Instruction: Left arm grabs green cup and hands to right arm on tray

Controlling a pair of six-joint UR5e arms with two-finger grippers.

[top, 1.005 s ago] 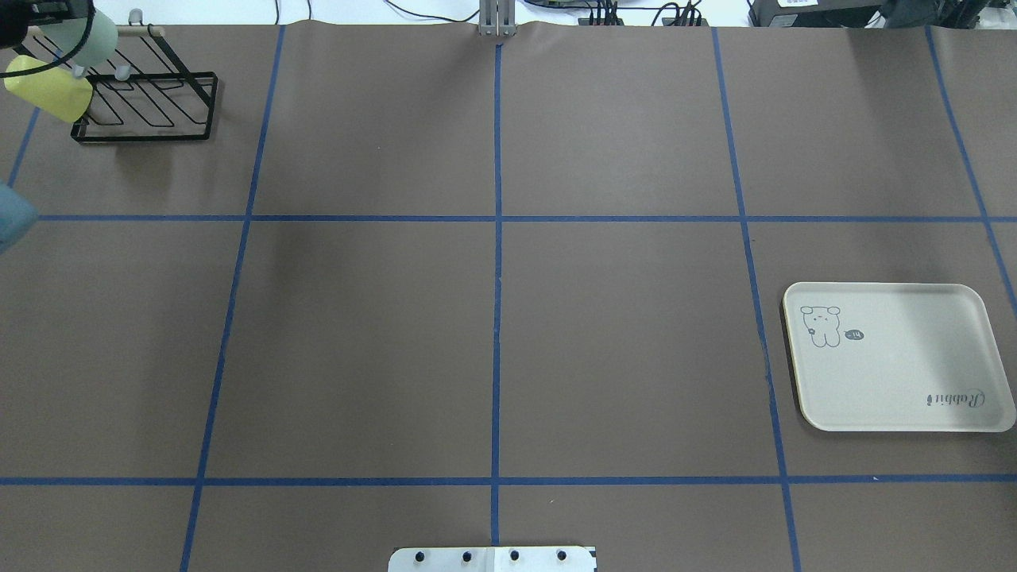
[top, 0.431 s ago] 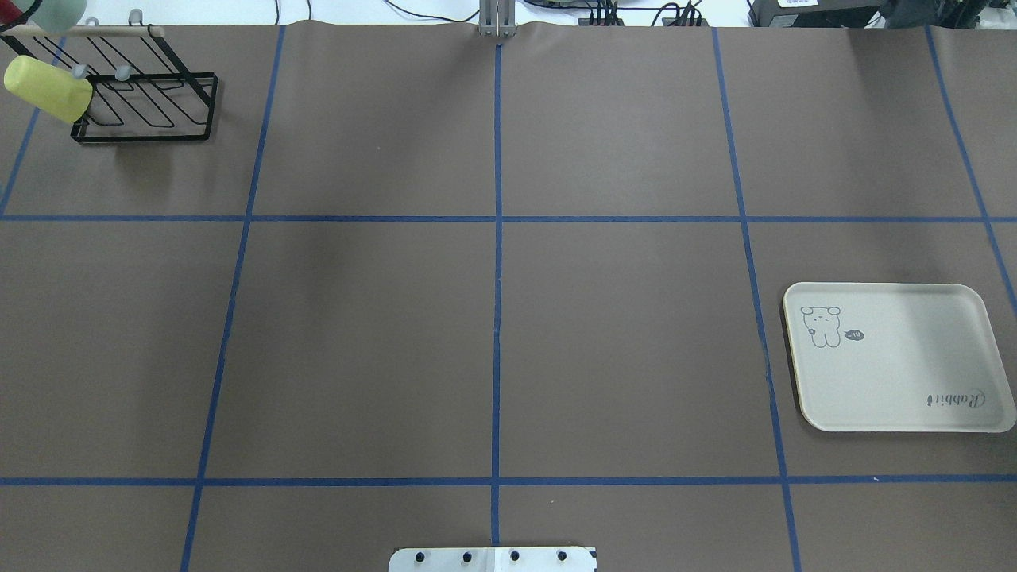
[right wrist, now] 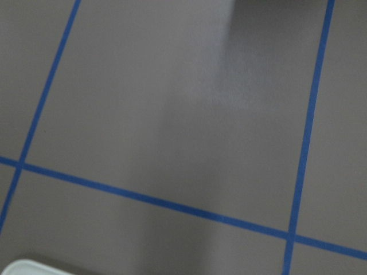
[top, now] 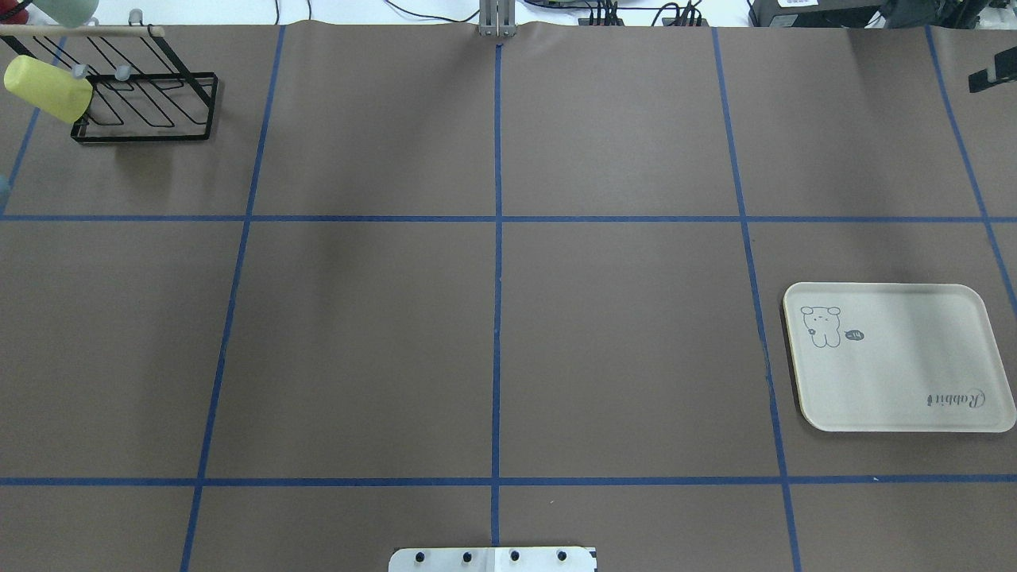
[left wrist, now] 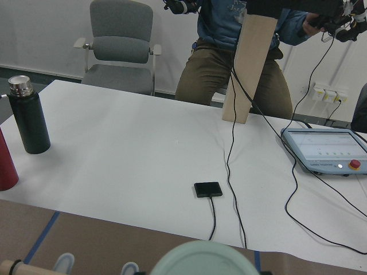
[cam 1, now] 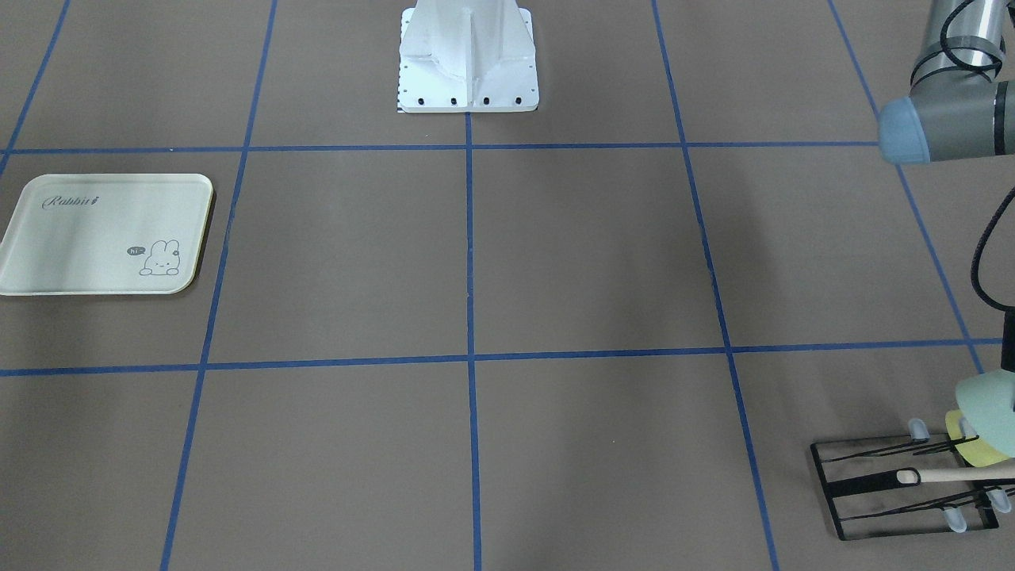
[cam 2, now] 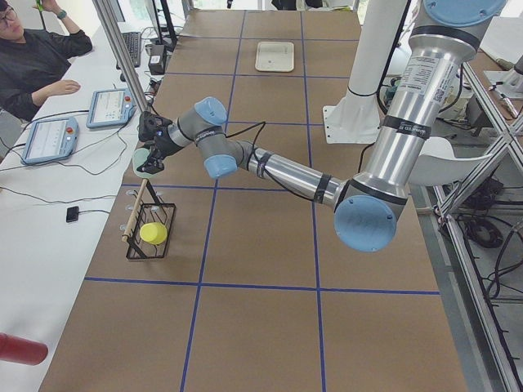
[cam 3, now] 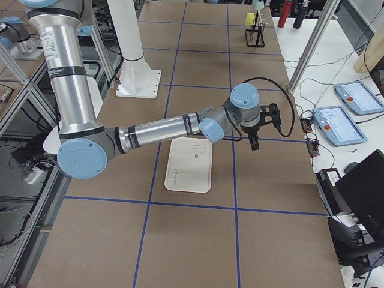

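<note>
Pickup done, handover pending: left fingers (cam 2: 155, 162) hold green cup (cam 1: 986, 399) above rack (top: 143, 103). Spread of right fingers (cam 3: 252, 141): wide open. Next, you swing cup toward centre of tabletop, level.

The left arm (cam 2: 406, 91) was built of silver tubes ringed with black bands, its joints closed by rounded blue-grey caps, and a small printed label sat on the upper tube. A black cable (cam 2: 248, 129) looped loosely along its forearm to a black wrist. The right arm (cam 3: 69, 90) matched it in silver and blue-grey, with a second cable (cam 3: 282, 87) arching over a boxy black wrist module above slim black fingers (cam 3: 252, 143). Both shared a white pedestal (cam 1: 468, 47) whose foot plate carried a row of dark screws.
</note>
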